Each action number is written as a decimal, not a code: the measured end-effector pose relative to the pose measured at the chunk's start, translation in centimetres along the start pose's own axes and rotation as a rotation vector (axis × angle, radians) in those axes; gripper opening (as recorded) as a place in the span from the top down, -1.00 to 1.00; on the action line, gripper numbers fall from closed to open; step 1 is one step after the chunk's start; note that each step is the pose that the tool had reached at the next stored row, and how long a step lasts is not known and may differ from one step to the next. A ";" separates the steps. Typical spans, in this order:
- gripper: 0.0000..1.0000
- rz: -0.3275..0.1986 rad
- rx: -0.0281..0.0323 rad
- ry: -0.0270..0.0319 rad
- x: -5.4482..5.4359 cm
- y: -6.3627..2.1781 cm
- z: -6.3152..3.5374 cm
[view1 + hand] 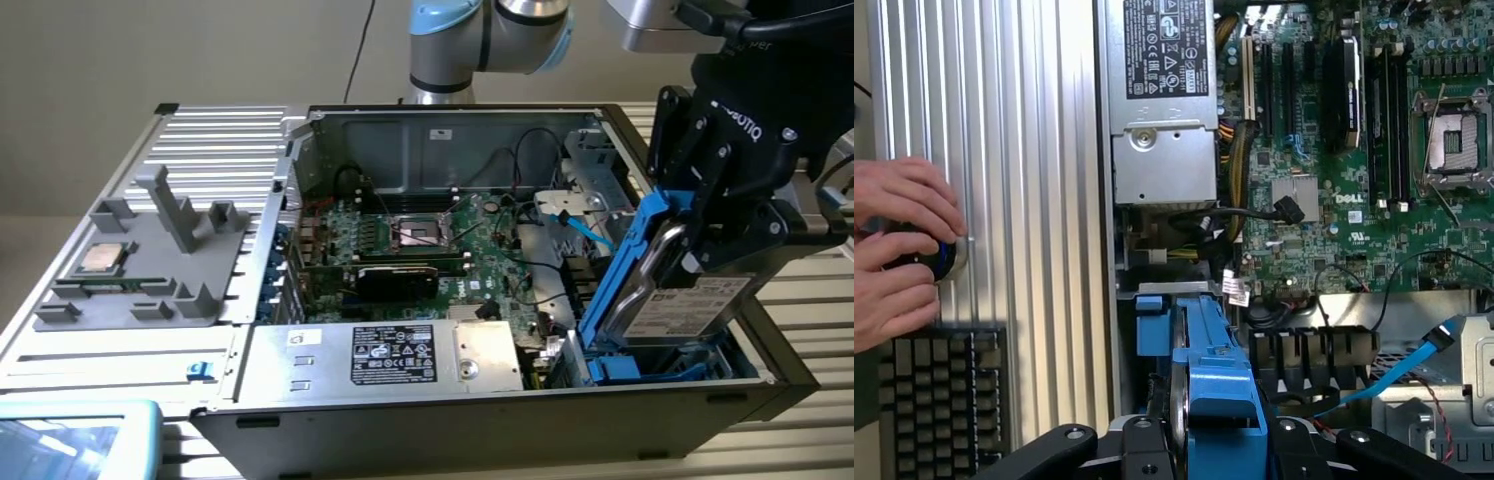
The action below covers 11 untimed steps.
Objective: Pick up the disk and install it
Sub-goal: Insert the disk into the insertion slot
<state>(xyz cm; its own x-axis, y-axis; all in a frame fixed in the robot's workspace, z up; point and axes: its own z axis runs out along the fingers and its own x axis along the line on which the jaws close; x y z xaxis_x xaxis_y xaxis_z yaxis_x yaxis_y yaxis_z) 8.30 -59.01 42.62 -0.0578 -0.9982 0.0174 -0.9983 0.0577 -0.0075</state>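
I have the arm reaching in at the exterior view's right side of the case. The wrist is bent so the gripper points straight down. It is closed narrow on the disk, pinching the upper end, and from the wrist I see a black finger on either side of the blue carrier.

Straight below the gripper is the blue bay in the corner of the case. The disk's lower end is down in it, though I cannot tell whether it is seated. A blue cable loops just beside the carrier's edge. Beyond it on that side lie the motherboard and the power supply. Well apart from the gripper, outside the case, a grey fixture carries a chip. In the wrist view a person's hands rest on a dark round thing by a keyboard, on the ribbed table, also well clear of the fingers.

The disk stands on edge. Its long axis runs steeply from the bay up into the gripper, with the top leaning to the exterior view's right, the label side facing the exterior camera and the carrier edge toward the motherboard
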 end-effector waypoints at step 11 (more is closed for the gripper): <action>0.25 -0.001 -0.0002 -0.0023 -0.2 0.01 0.25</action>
<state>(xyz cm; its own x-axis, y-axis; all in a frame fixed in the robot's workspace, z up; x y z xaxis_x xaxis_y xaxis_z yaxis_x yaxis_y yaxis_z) 8.31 -58.82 42.36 -0.0565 -0.9983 0.0150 -0.9984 0.0564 -0.0073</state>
